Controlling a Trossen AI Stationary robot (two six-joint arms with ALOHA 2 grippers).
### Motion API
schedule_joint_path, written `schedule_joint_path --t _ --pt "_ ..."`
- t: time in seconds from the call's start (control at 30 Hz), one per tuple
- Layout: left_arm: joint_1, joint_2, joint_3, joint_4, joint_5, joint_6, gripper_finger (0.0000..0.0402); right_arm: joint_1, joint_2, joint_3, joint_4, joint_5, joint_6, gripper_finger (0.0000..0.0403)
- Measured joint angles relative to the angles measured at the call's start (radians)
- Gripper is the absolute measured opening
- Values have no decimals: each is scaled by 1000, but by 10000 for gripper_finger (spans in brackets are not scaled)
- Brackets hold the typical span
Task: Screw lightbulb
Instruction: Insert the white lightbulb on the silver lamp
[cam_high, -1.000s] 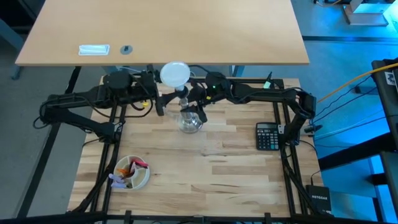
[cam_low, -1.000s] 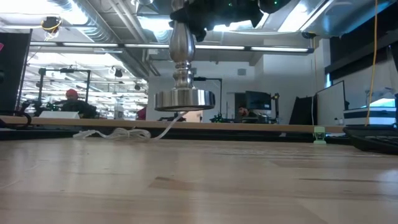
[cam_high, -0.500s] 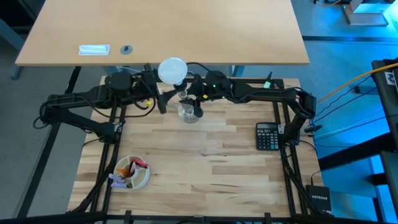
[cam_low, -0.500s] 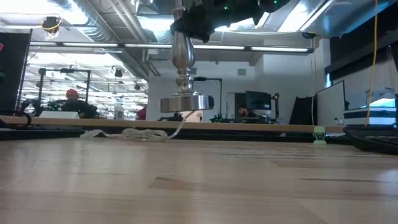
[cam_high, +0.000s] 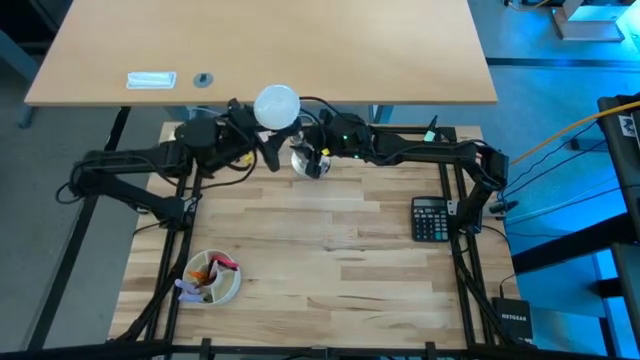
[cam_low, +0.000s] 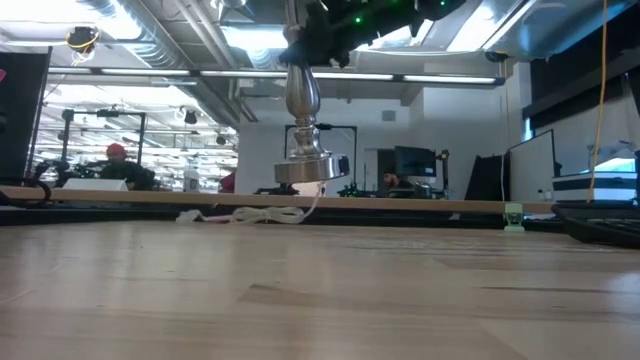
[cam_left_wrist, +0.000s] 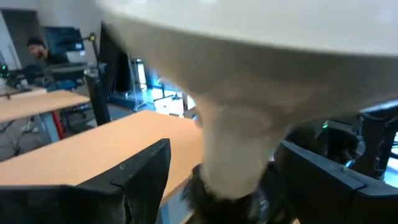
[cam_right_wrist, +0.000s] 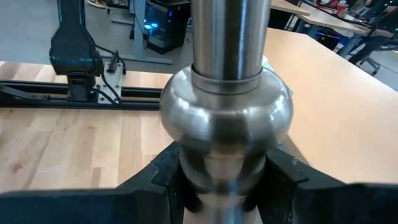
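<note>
With the right gripper (cam_right_wrist: 224, 180) squeezing the silver stand (cam_low: 303, 100) in the air, the left gripper (cam_left_wrist: 217, 168), open around the lightbulb (cam_high: 277, 105) on the stand, should turn it slowly and straight.

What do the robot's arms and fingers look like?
Both arms are dark, thin and jointed. Black cables run along them, and a small green light glows near the right gripper. The left gripper has flat, black, blocky fingers. The right gripper's fingers are black too.
</note>
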Motion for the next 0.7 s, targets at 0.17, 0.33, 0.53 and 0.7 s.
schedule_joint_path --t 0.17,0.33,0.53,0.7 --pt "-24 39 0 80 -95 38 276 1 0 0 12 10 2 139" --pt "-33 67 0 197 -166 72 276 1 0 0 12 18 2 139" --pt "-34 73 0 248 -168 91 276 1 0 0 11 21 2 139" --pt "-39 79 0 250 -170 120 251 1 0 0 11 21 2 139"
